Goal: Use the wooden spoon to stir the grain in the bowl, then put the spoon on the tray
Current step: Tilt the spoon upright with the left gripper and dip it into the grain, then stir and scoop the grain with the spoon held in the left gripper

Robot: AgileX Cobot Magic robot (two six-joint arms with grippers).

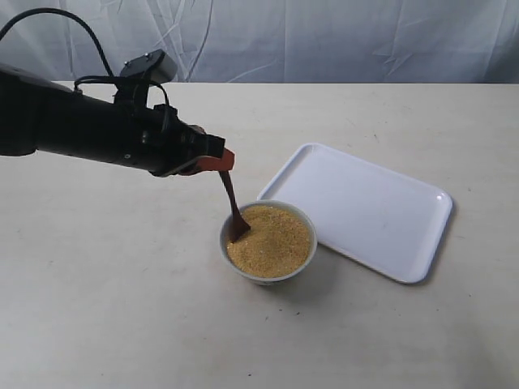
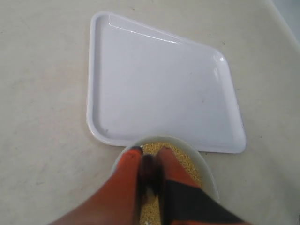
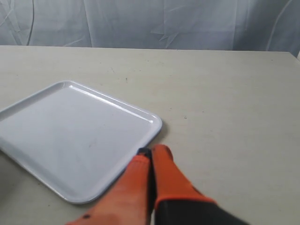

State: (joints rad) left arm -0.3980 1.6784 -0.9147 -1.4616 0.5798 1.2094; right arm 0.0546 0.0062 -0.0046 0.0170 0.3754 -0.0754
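The white bowl holds a mound of golden grain and stands against the tray's near-left edge. My left gripper is shut on the top of the dark wooden spoon, whose oval end is dug into the grain at the bowl's left side. In the left wrist view the spoon shows between the orange fingers, above the grain and bowl. The white tray lies bare to the right. My right gripper is shut with nothing in it, beside the tray; the exterior view does not show it.
A beige tabletop carries everything. A pale wrinkled cloth hangs along the far edge. The left arm's black body reaches in from the left, above the table.
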